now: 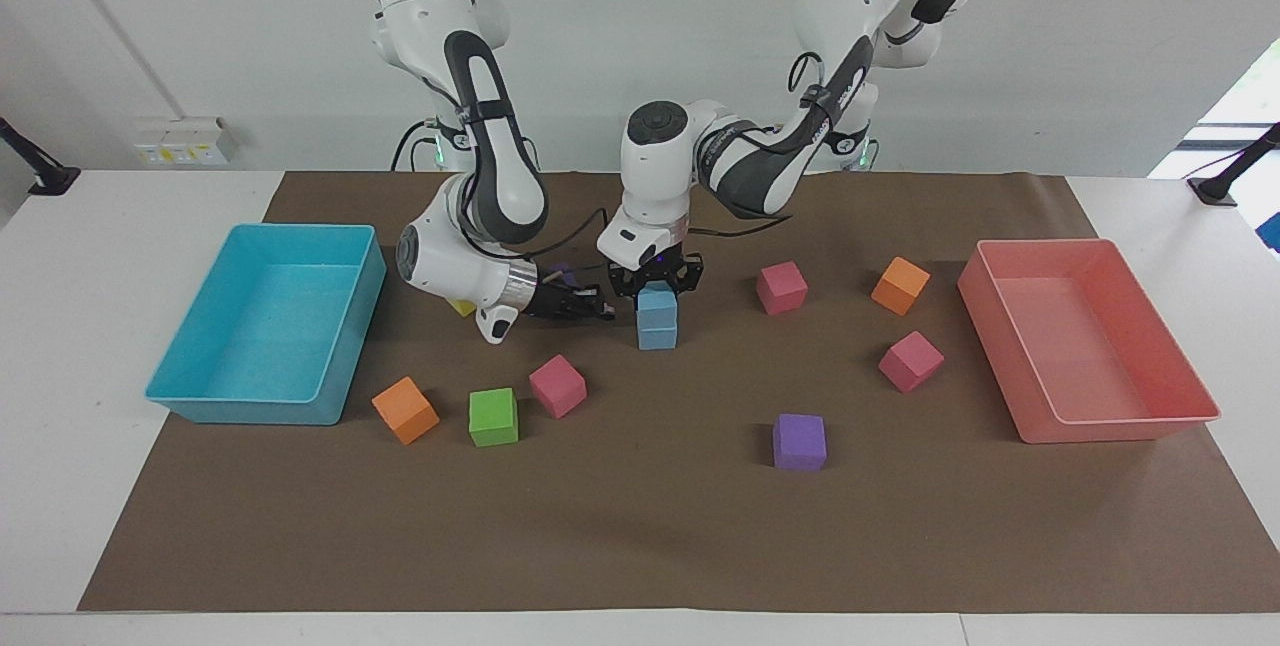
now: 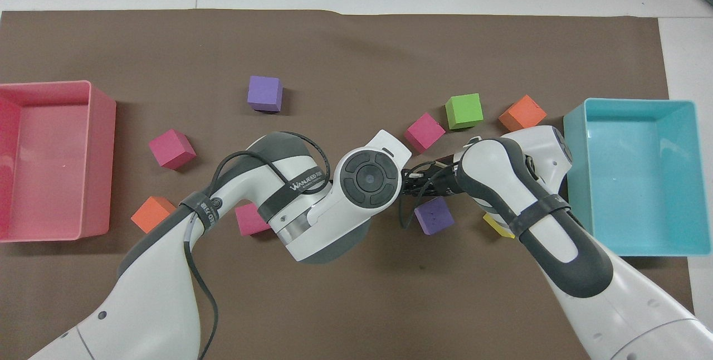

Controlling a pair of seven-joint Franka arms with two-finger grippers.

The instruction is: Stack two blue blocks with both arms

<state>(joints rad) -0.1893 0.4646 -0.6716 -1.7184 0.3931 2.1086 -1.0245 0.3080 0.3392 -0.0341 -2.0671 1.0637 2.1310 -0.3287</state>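
The two blue blocks [image 1: 657, 318] stand stacked one on the other in the middle of the brown mat. My left gripper [image 1: 656, 283] comes straight down on the stack and is shut on the upper blue block [image 1: 657, 302], which rests squarely on the lower one [image 1: 657, 335]. My right gripper [image 1: 592, 309] lies low and slanting down beside the stack, toward the right arm's end, pointing at it without touching it. In the overhead view the left arm's wrist [image 2: 370, 179] hides the stack; the right gripper [image 2: 416, 175] shows beside it.
A turquoise tray [image 1: 250, 411] stands at the right arm's end and a pink tray [image 1: 1110, 429] at the left arm's end. Loose cubes lie around the stack: three pink [image 1: 557, 385], two orange [image 1: 405, 409], two purple [image 1: 799, 441], one green and one yellow. A purple cube [image 2: 434, 215] lies beside the right gripper.
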